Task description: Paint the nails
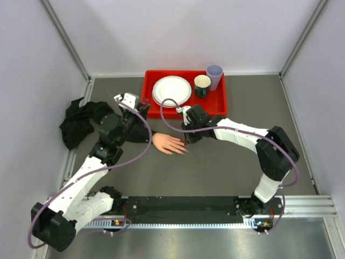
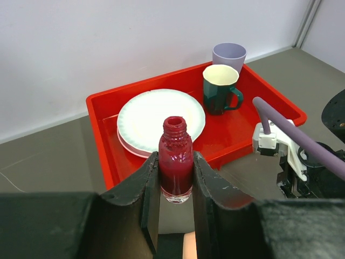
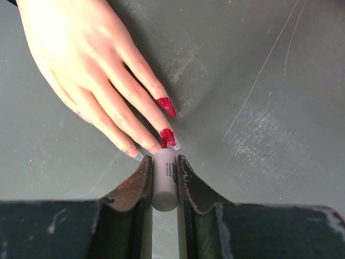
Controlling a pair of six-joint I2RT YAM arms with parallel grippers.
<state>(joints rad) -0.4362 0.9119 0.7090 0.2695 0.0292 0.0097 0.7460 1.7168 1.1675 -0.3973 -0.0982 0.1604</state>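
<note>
The pale mannequin hand (image 1: 168, 144) lies palm down mid-table, its black sleeve toward the left. In the right wrist view the hand (image 3: 81, 65) shows two dark red nails (image 3: 167, 107), and the other nails in view look bare. My right gripper (image 3: 164, 162) is shut on the white brush cap (image 3: 164, 181). The red brush tip touches the second red nail (image 3: 170, 136). My left gripper (image 2: 176, 172) is shut on an open bottle of dark red polish (image 2: 176, 162), held upright above the sleeve near the tray. In the top view the right gripper (image 1: 186, 141) is at the fingertips.
A red tray (image 1: 215, 108) at the back holds white plates (image 1: 171, 90), a dark green mug (image 1: 202, 85) and a lavender cup (image 1: 214, 75). A black cloth (image 1: 75, 124) lies at the left edge. White walls enclose the table.
</note>
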